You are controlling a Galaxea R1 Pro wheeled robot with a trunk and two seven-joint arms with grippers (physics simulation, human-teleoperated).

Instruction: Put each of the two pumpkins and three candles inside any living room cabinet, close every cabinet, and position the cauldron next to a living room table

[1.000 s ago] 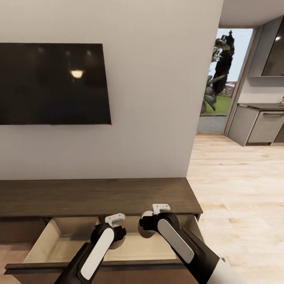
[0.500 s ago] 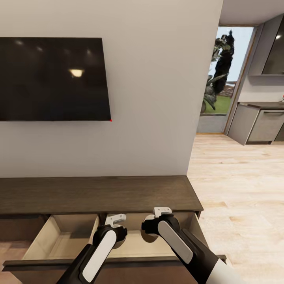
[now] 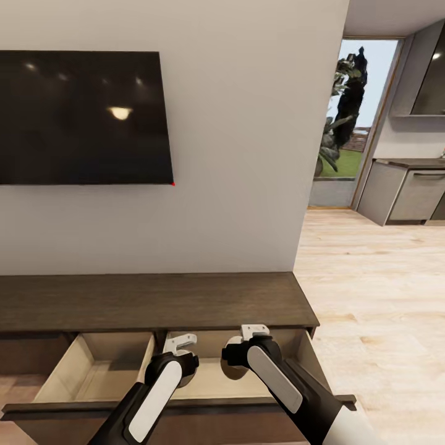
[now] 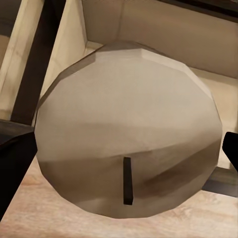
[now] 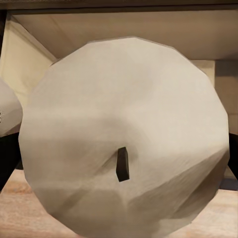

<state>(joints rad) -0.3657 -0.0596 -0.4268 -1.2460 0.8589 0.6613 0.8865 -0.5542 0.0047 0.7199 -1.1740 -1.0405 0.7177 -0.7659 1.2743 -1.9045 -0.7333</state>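
Each claw, left and right, grips a candle over the open drawer, apparently; lower both before you release, 1 apiece

Home living room: wall-mounted TV, low cabinet, kitchen beyond.

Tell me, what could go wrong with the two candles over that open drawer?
The left end effector holds a candle close to the drawer divider, so it might land on that edge. The right end effector's candle may roll once released. The cabinet drawer stays open unless someone shuts it.
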